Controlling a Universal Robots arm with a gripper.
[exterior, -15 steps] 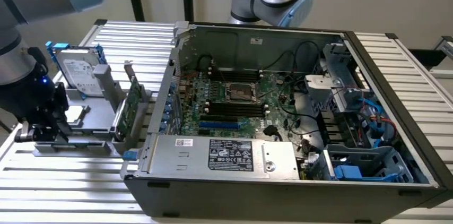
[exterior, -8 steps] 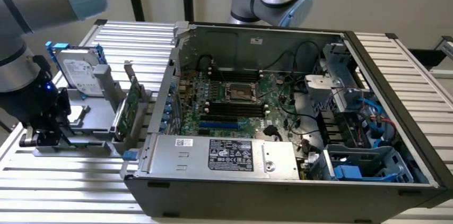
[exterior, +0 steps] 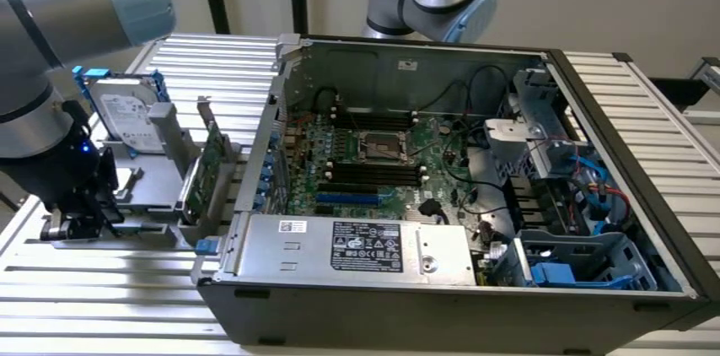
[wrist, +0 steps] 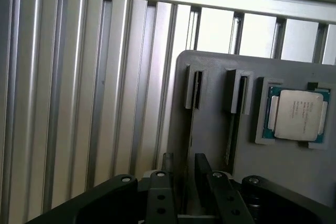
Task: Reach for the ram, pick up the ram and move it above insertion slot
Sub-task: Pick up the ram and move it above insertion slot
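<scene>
my black claw (wrist: pixel 185 160) spread open, a finger either side of the thin edge-on ram (wrist: pixel 189 140) in its flat grey holder (wrist: pixel 210 77), ribbed aluminium counter (wrist: pixel 79 103) underneath

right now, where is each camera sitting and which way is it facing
Exterior view: off the arm, raised, looking down into the open computer case; the arm and tool show at the exterior view's left.
Wrist view: on the wrist, looking down past the tool onto the grey holder.
Shared: the tool, the grey holder, the slatted table.
</scene>
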